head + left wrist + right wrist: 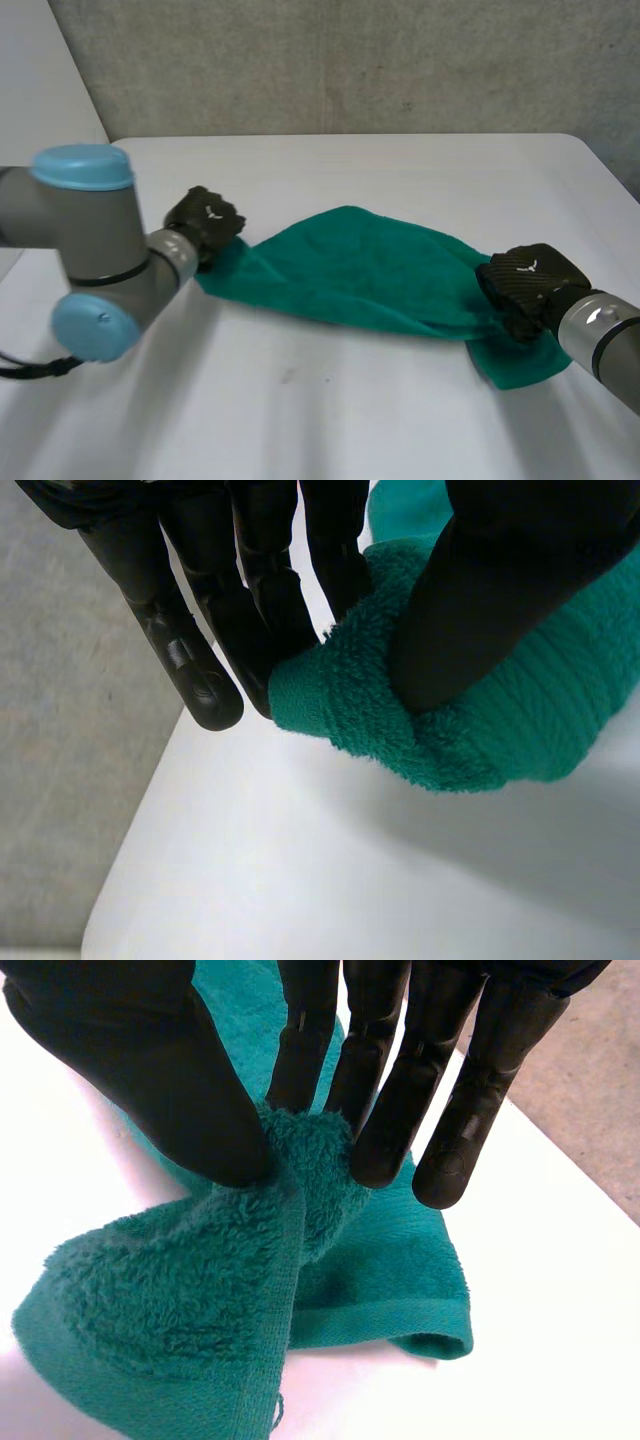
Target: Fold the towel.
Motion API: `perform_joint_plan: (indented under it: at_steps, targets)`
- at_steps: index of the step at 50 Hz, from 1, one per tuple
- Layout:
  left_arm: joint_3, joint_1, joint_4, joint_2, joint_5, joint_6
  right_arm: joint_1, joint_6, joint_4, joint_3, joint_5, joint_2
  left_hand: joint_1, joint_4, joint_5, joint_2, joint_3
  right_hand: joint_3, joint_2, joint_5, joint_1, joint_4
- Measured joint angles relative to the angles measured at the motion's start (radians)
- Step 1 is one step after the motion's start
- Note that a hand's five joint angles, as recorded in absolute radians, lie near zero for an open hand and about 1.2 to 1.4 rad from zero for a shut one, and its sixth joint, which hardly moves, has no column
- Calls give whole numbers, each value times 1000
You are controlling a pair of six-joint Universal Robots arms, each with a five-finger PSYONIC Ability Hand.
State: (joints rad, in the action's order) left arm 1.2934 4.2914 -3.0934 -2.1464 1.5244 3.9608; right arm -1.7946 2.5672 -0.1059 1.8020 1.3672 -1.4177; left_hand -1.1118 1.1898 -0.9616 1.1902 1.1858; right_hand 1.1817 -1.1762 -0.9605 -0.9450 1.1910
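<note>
Evidently the left hand [255, 590] pinches one end of the green towel [360, 270], thumb against fingers; the right hand [390, 1070] pinches the other; it hangs stretched between them above the table [350, 420]. Grasping looks done; next, bring one end over the other.

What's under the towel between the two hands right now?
Only the white table shows around the towel, which spans from the left hand to the right hand, each pinching one end. The cloth hides whatever lies beneath its middle.
</note>
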Motion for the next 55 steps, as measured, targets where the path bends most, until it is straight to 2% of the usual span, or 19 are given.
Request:
perform_joint_plan:
  at_steps: [7, 12, 20, 28, 29, 32, 36, 39, 45, 47, 55]
  targets:
    - [275, 56, 31, 204, 12, -42, -7, -127, -200, -15, 9, -20, 0, 0, 0, 0, 0, 0, 0, 0, 0, 0]
    - [424, 110, 68, 307, 10, -59, -5, -289, -365, 4, 29, -50, 0, 1, 0, 0, 0, 0, 0, 0, 0, 0]
    - [450, 157, 31, 305, 1, -65, -11, -375, -356, -47, 63, -8, 0, 4, 0, 1, 0, 0, 0, -8, 0, 0]
    - [258, 118, -86, 207, 12, -105, -38, -331, -259, -277, 137, 118, 0, 5, 0, 5, 3, 1, -5, -26, 0, 0]
    - [123, 93, -124, 180, 24, -152, -67, -287, -219, -443, 187, 162, 0, 5, 0, 6, 5, 1, -5, -28, 0, 0]
    - [-62, 72, -172, 163, 49, -224, -100, -233, -166, -637, 242, 201, 0, 5, 0, 7, 6, 1, -5, -30, 0, 0]
    - [-216, 63, -227, 160, 82, -288, -117, -179, -88, -784, 274, 212, 0, 5, 0, 7, 6, 1, -5, -31, 0, 0]
    - [-375, 59, -330, 172, 133, -363, -125, -96, 93, -912, 295, 177, 0, 5, 0, 8, 6, 1, -5, -31, 0, 0]
    - [-380, 65, -432, 209, 166, -402, -121, -55, 253, -867, 286, 97, 0, 5, 0, 8, 6, 1, -5, -31, 0, 0]
    - [-290, 75, -471, 232, 169, -426, -117, -45, 330, -731, 252, 35, 0, 5, 0, 8, 6, 1, -5, -31, -5, 0]
    - [64, 135, -496, 278, 153, -554, -116, -48, 348, -412, 142, -3, 0, 5, 0, 8, 6, 1, -5, -31, -10, 1]
